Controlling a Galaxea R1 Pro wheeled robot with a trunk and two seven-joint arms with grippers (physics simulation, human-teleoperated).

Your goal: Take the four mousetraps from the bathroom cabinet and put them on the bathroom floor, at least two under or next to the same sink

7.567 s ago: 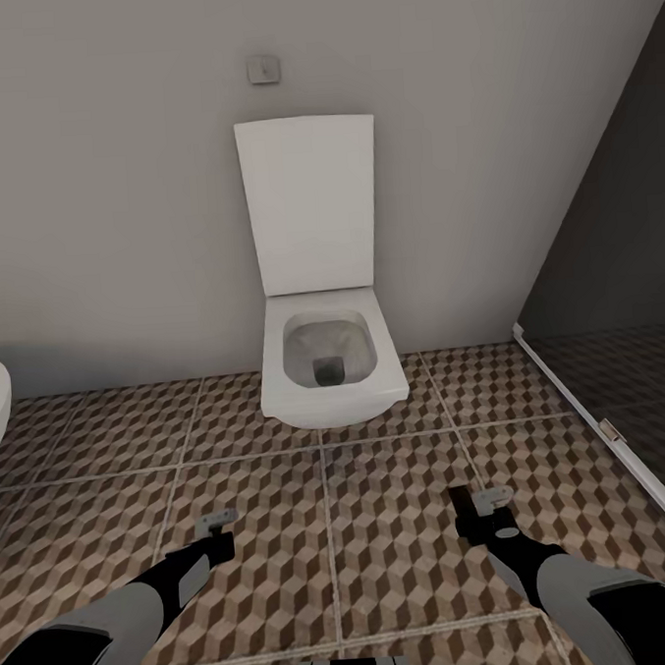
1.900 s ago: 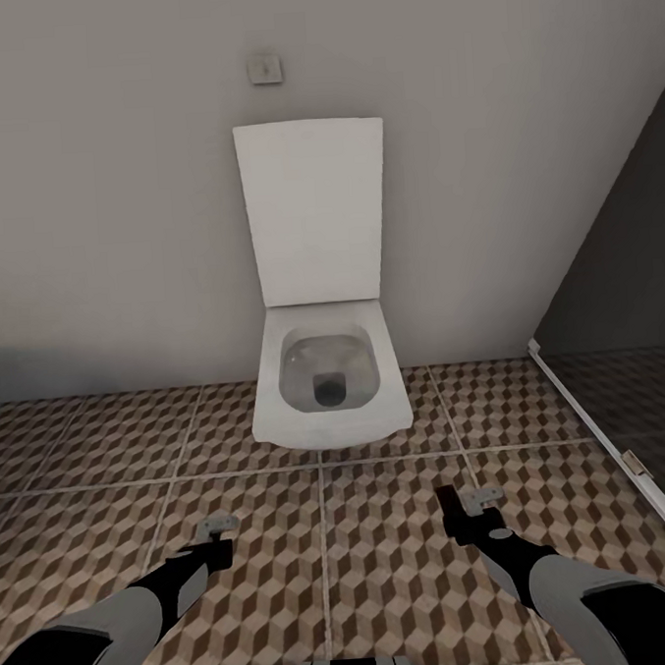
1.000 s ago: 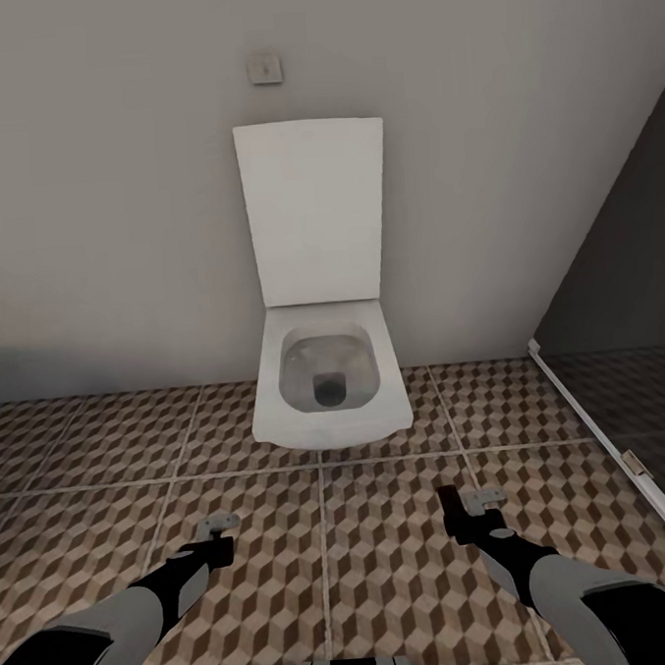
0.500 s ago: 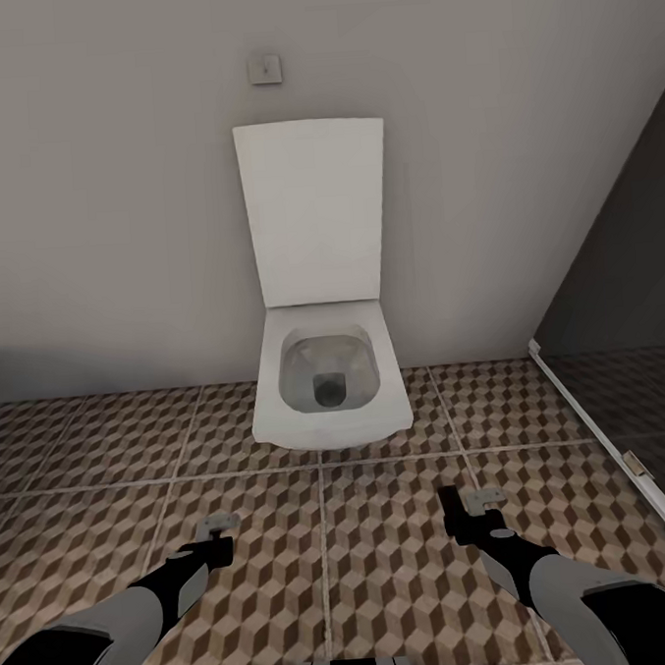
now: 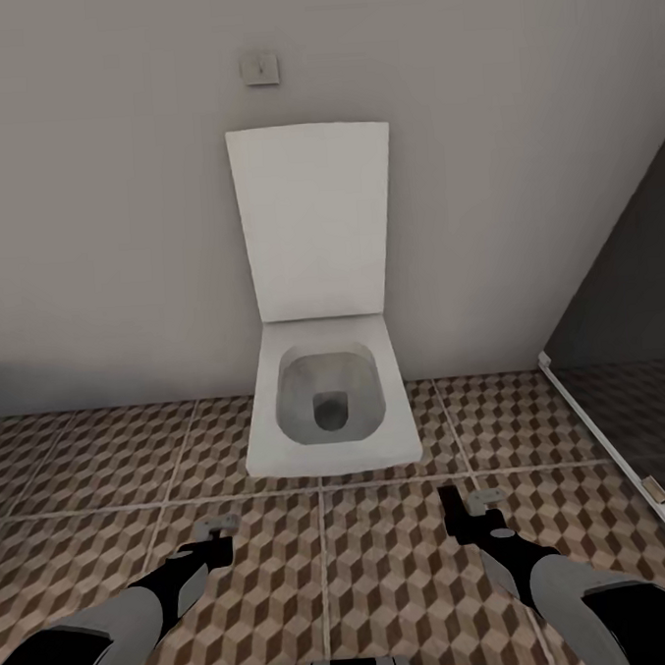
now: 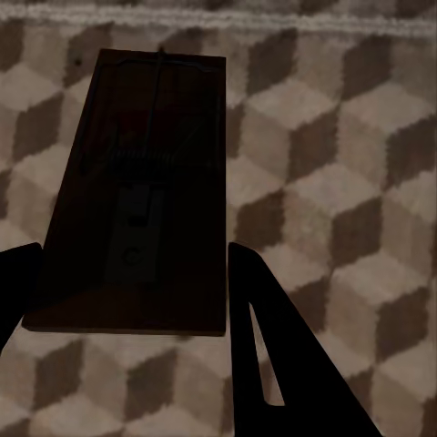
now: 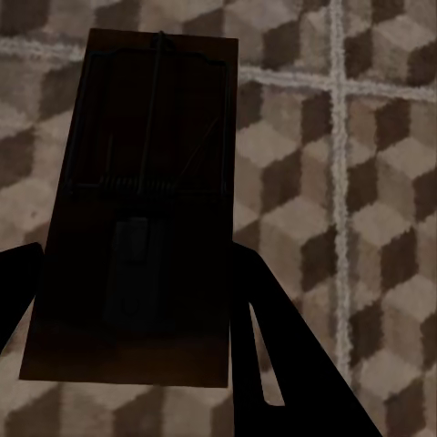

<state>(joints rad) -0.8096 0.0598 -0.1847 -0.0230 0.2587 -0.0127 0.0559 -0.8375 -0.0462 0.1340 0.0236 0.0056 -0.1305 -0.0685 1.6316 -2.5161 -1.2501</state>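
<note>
Both arms hang low over the bathroom floor (image 5: 104, 465), in front of a toilet. My left gripper (image 5: 215, 542) is shut on a flat dark-brown mousetrap (image 6: 137, 191), whose spring and wire bar face the left wrist camera; the trap's end shows as a small pale plate (image 5: 220, 523) in the head view. The right gripper (image 5: 462, 521) is shut on a second mousetrap (image 7: 146, 209), also seen at the fingertips (image 5: 483, 498). Each trap sits between dark fingers (image 6: 264, 346) (image 7: 273, 346) above the cube-pattern tiles. The cabinet and the sink are out of view.
A white toilet (image 5: 329, 411) with its lid (image 5: 314, 220) raised stands against the grey wall straight ahead, a small flush plate (image 5: 259, 68) above it. A dark glass partition (image 5: 630, 295) with a white sill (image 5: 615, 453) runs along the right.
The whole view has shifted: the toilet looks closer and larger, and the white rim at the far left has left the picture. Both arms keep the same pose, traps still held.
</note>
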